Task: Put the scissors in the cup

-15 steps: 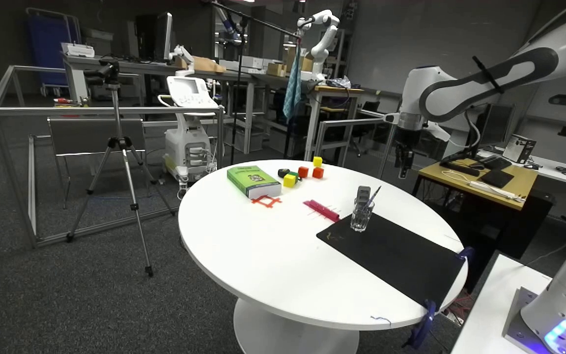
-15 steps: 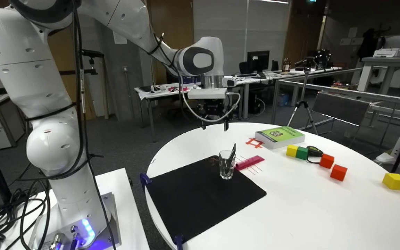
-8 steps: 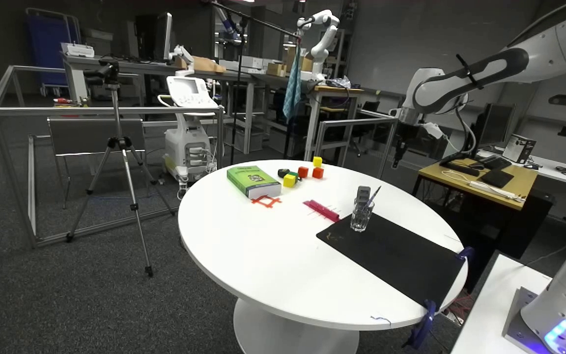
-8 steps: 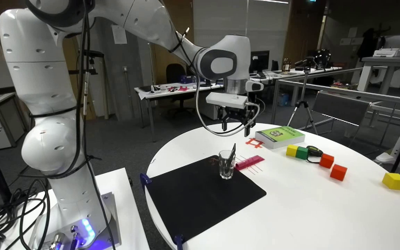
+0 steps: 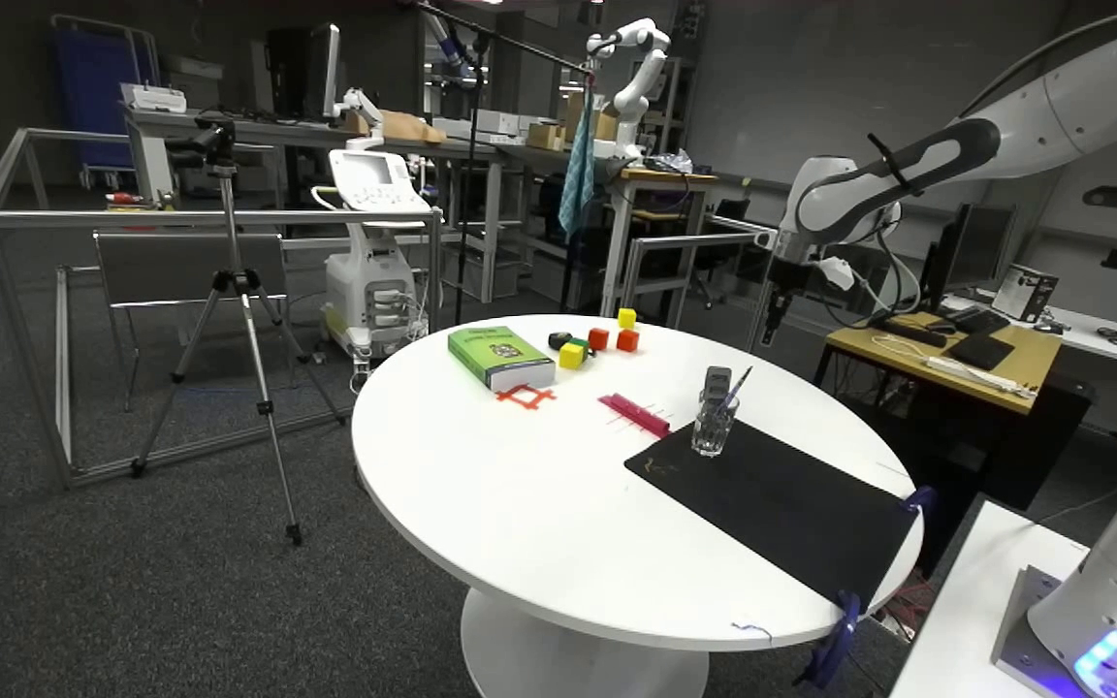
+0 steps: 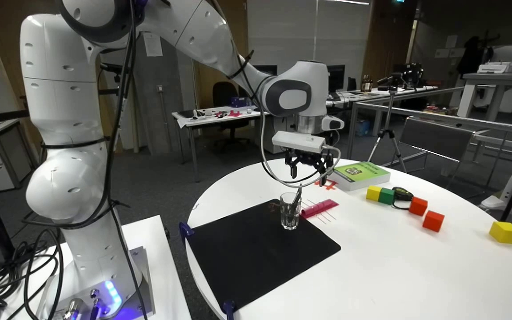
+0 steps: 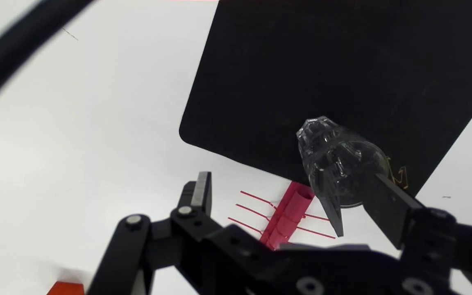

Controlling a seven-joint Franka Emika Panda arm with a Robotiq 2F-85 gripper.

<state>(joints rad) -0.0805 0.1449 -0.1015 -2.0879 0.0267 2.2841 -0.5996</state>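
The glossy white robot arm (image 6: 60, 106) has rounded segments (image 6: 54, 186), with small oval recesses (image 6: 68, 67) in its shell (image 6: 58, 44) and a dark grey ring (image 6: 274, 98) around a white oval joint cover (image 6: 294, 98). Thin black straps (image 6: 76, 144) bind long black cables (image 6: 115, 124) along it. On the base (image 6: 85, 255), above a silver metal plate (image 6: 147, 284), glows a strip of blue lights (image 6: 113, 292). Below the silver wrist cylinder (image 6: 310, 124), a white rectangular box (image 6: 299, 141) has a light grey, looped cable (image 6: 262, 135). The black jointed gripper (image 6: 308, 178) shows round silver screw heads (image 7: 184, 210).

Both exterior views are dim around a bright table (image 5: 500, 504); in the wrist view a cable (image 7: 23, 43) blurs at upper left.
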